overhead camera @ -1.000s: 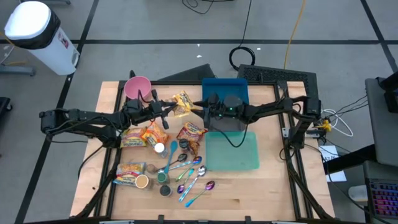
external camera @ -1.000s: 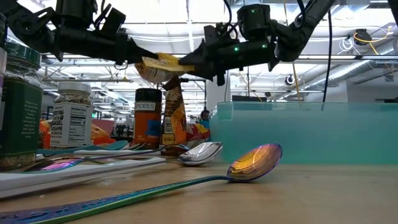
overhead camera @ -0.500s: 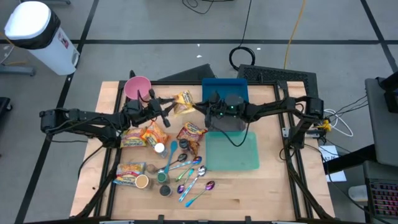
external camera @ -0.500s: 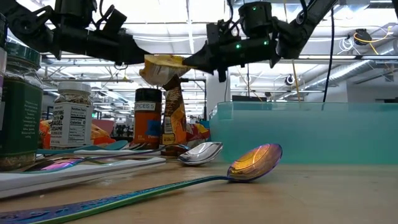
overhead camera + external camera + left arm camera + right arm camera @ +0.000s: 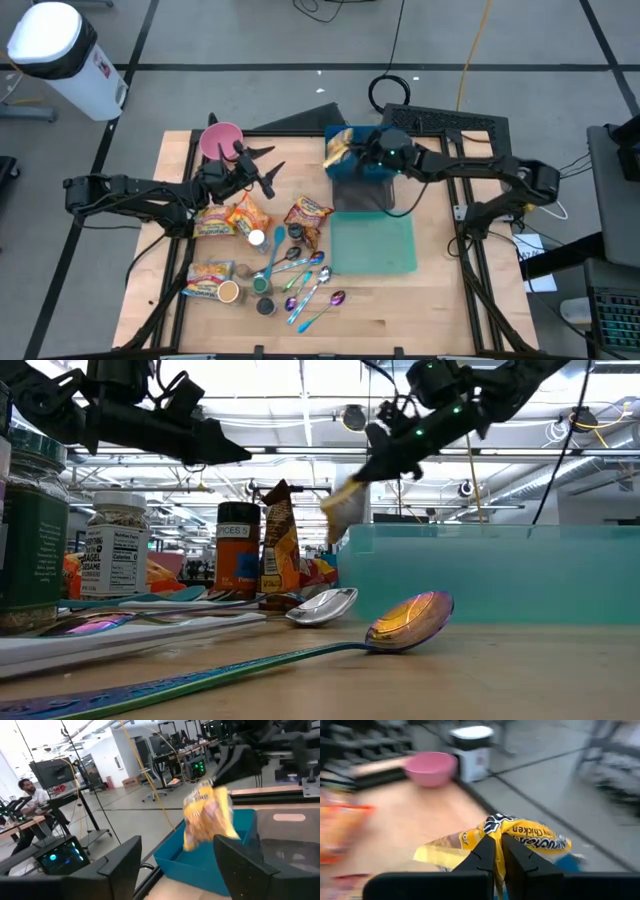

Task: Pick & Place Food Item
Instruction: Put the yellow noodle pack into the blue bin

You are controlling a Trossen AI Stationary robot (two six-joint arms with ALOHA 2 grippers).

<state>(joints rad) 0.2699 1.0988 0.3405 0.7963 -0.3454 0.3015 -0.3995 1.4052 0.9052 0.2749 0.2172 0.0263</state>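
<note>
Bin at table rear centre, lid just in front. Bowl rear left. Packets, jars, spoons left of lid. Held packet above bin's left edge, right gripper beside it; left gripper near bowl.

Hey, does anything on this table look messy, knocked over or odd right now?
Nothing looks spilled or damaged. The spoons lie loosely fanned among snack packets and spice jars. The right gripper dangles a yellow packet over the blue bin.
</note>
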